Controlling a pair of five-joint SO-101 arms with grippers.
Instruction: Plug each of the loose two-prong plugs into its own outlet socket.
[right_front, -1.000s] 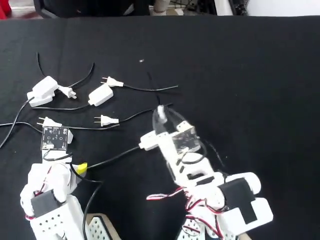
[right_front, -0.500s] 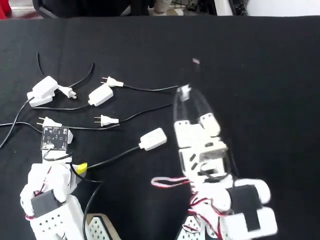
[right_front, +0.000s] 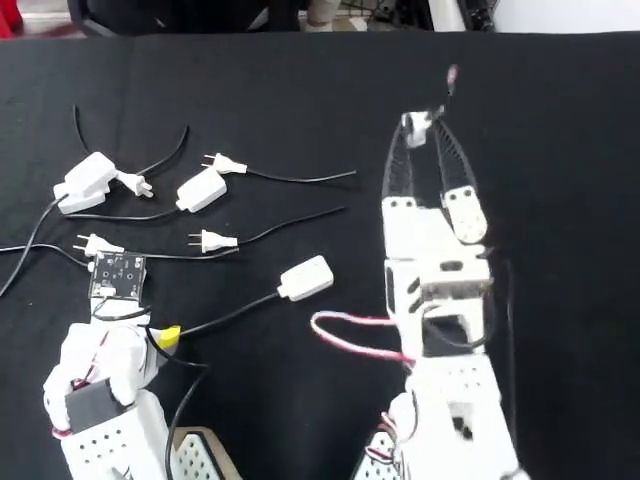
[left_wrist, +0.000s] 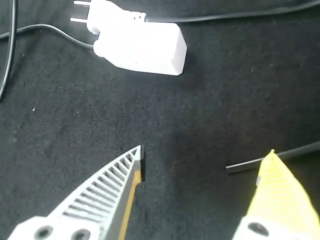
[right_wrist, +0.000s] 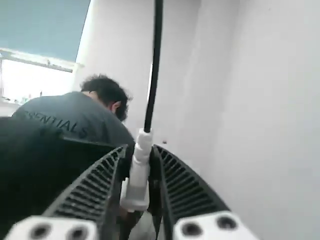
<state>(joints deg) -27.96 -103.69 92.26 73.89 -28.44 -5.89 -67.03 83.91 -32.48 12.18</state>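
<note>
White two-prong plug (right_wrist: 136, 180), black-corded: pinched in my right gripper (right_front: 424, 128), far right; cord drag may twist it. Left gripper (left_wrist: 206, 152) wide, empty.

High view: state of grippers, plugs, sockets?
right gripper: shut on white plug, held up
left gripper: open, empty
right socket: no plug in it
middle socket: no plug in it
left socket: no plug in it
front plug: loose, prongs bare

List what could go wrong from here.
1. The right gripper holds its plug with the cord pointing outward, so the prongs likely face the wrist; insertion may need a regrasp.
2. The wire of the socket runs by the left gripper; it may snag and drag the socket.
</note>
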